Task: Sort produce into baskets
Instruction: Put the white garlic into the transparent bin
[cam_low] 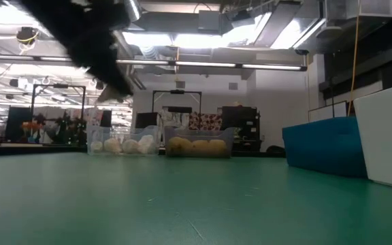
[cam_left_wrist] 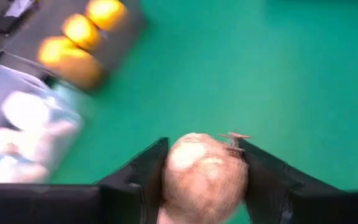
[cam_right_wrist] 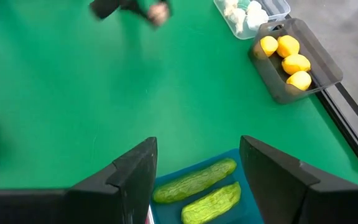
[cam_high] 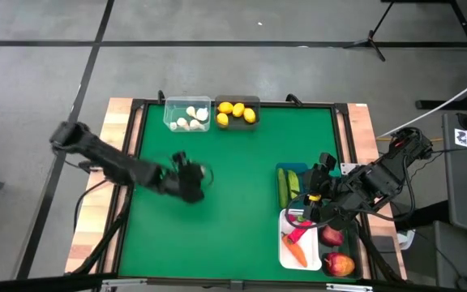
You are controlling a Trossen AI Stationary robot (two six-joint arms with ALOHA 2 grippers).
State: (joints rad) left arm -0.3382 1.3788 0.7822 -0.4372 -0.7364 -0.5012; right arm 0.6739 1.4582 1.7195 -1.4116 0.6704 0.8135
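Green mat is filling the centre of the high view. At its upper middle, white bulbs are being held in the clear basket and lemons in the grey basket beside it. At lower right, cucumbers are lying in the blue basket, with carrot in the white basket and apples in the dark basket beside it. At centre left, a garlic bulb is being clamped by the left gripper. At lower right, the right gripper is being held apart over the cucumbers.
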